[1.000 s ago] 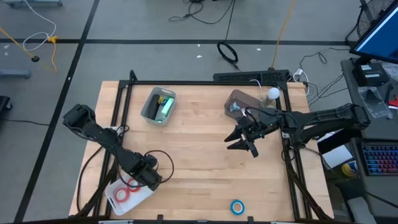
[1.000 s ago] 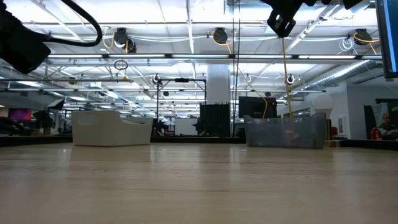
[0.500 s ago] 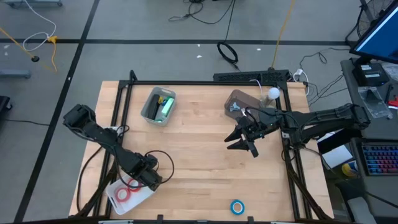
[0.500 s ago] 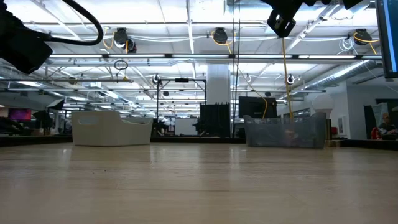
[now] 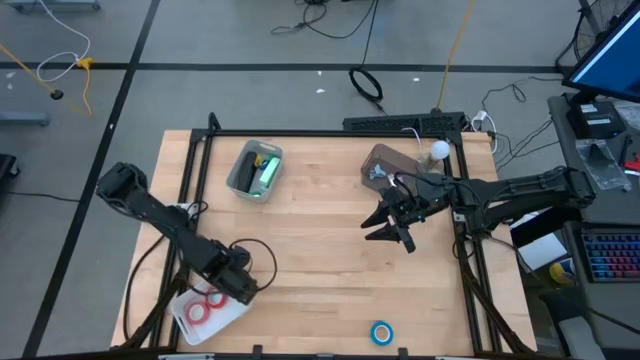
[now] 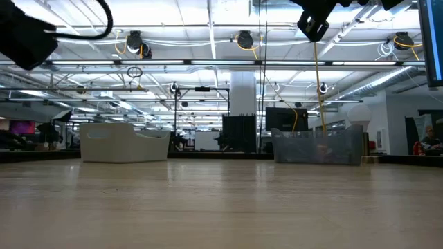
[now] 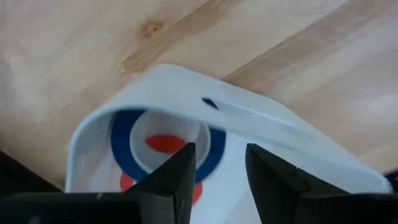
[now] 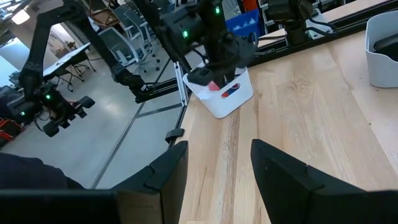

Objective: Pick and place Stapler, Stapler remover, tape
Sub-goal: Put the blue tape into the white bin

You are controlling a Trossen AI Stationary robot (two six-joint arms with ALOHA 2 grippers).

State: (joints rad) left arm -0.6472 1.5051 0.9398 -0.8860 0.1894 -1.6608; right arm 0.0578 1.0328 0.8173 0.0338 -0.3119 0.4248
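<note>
A blue tape roll (image 7: 163, 144) lies in the white tray (image 5: 222, 316) at the table's (image 5: 320, 250) front left corner, on top of a red roll (image 5: 199, 311) that shows through its centre; from above, two red rolls lie side by side in the tray. The left gripper (image 5: 243, 290) hangs just over the tray, fingers (image 7: 175, 177) parted with a clear gap and nothing between them. Another blue roll (image 5: 381, 332) lies alone near the front edge, right of centre. A grey bin (image 5: 255, 168) with something green stands at the back left, a dark tinted bin (image 5: 384, 164) at the back right. The right gripper (image 5: 389, 229) hovers near the tinted bin, fingers spread, empty.
</note>
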